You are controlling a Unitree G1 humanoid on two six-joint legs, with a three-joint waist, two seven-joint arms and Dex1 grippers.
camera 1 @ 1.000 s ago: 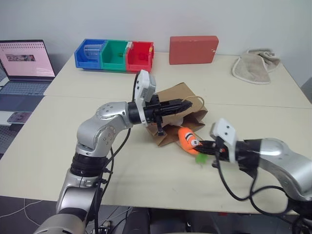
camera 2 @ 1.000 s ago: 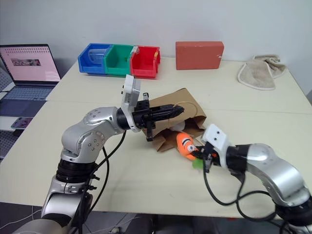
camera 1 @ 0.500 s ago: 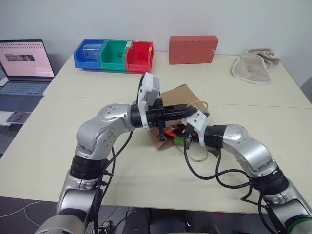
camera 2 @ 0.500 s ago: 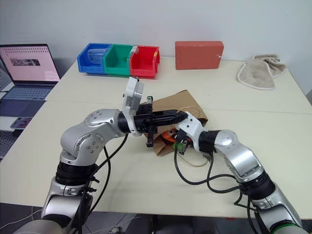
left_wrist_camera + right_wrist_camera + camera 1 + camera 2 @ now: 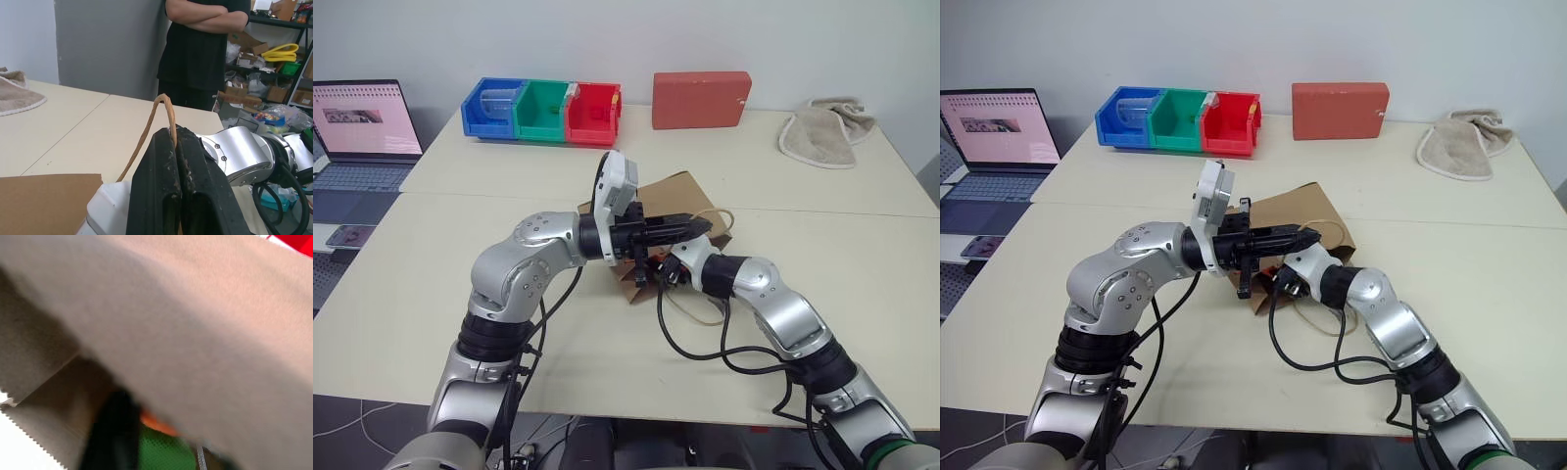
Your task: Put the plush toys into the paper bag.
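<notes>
The brown paper bag (image 5: 671, 192) lies on its side on the table with its mouth toward me. My left gripper (image 5: 700, 225) is shut on the bag's twine handle (image 5: 164, 105) and holds the top edge of the mouth up. My right gripper (image 5: 668, 273) reaches into the mouth, just under the left gripper. In the right wrist view the bag's brown wall (image 5: 195, 323) hangs close overhead, and a patch of the orange carrot plush toy (image 5: 154, 422) with its green leaves (image 5: 164, 450) shows inside the bag. Whether the right gripper holds the carrot is hidden.
At the back stand blue (image 5: 492, 106), green (image 5: 542, 110) and red (image 5: 595, 112) bins, a red box (image 5: 701, 99) and a beige towel (image 5: 824, 132). A laptop (image 5: 364, 122) and a phone (image 5: 350, 235) sit far left. A person (image 5: 205, 44) stands beyond the table.
My right arm swung left and forward, taking the carrot from the table beside the bag into the bag's mouth. The left gripper kept its hold on the handle.
</notes>
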